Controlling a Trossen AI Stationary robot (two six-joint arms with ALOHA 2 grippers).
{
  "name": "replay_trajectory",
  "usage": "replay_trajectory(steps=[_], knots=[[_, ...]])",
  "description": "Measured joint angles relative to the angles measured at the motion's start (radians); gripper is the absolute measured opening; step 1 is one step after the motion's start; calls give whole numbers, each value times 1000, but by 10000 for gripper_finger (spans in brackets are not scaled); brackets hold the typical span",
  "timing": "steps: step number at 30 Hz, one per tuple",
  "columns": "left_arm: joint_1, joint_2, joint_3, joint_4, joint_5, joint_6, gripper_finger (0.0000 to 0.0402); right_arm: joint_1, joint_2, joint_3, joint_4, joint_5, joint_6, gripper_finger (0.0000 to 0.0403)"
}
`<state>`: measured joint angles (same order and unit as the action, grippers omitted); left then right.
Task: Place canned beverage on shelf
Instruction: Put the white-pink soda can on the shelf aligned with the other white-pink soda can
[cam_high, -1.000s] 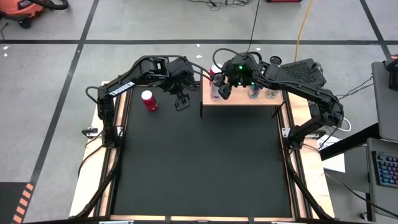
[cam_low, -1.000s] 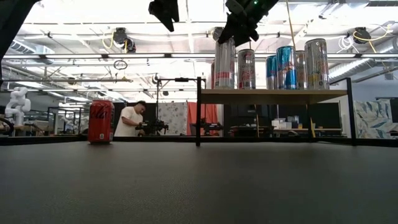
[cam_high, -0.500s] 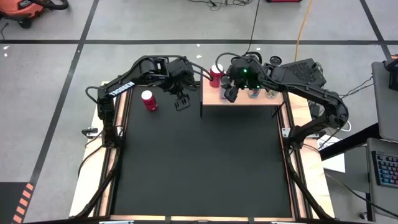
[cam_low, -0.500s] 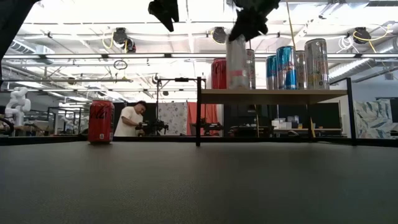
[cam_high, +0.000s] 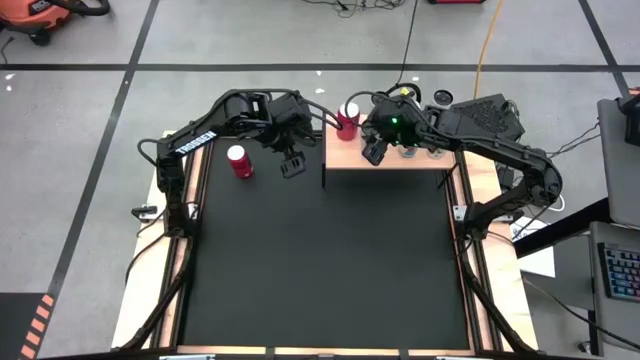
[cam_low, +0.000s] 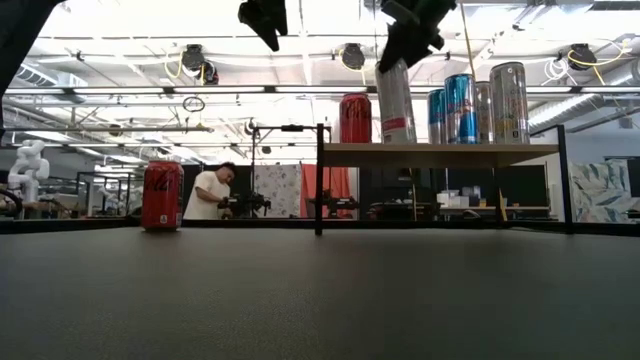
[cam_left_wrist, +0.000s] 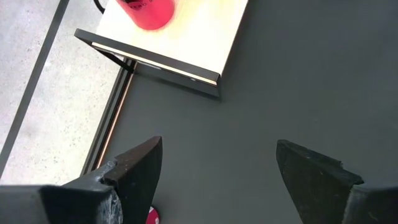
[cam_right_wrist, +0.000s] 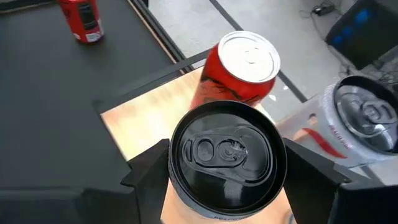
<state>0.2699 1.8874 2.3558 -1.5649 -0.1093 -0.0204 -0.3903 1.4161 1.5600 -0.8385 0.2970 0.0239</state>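
Silver can (cam_low: 397, 102) shifted rightward, tilted, in right claw (cam_high: 374, 152), prob. above shelf (cam_low: 440, 149), left claw (cam_left_wrist: 217, 180) open.

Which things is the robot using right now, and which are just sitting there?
Using:
- tall silver can with a black top, tilted, in the right gripper fingers
- pale wooden shelf board on black supports

Just sitting:
- red can on the shelf
- red can on the black table
- blue and silver cans on the shelf
- left gripper, open, empty

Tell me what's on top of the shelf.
On the shelf: a red can, blue and silver cans, plus a tilted can in the right pincer. Cans behind are partly hidden.
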Motion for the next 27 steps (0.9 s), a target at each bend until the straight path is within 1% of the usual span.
replay_trajectory(steps=[6,11,17,22,24,27], knots=[[0,0,0,-1,4,-4,311,0,-11,0,-11,-3,63,238],[0,0,0,-4,7,-4,311,0,-46,-1,-23,97,88,238],[-3,0,0,-5,7,-3,311,0,-101,-1,-6,98,158,238],[-4,0,0,-6,8,-24,311,0,-109,-1,-25,101,228,238],[-4,0,0,-6,8,-26,311,1,-107,-1,-43,135,251,238],[-4,0,0,-6,8,-26,311,15,-106,-1,-60,225,282,238]])
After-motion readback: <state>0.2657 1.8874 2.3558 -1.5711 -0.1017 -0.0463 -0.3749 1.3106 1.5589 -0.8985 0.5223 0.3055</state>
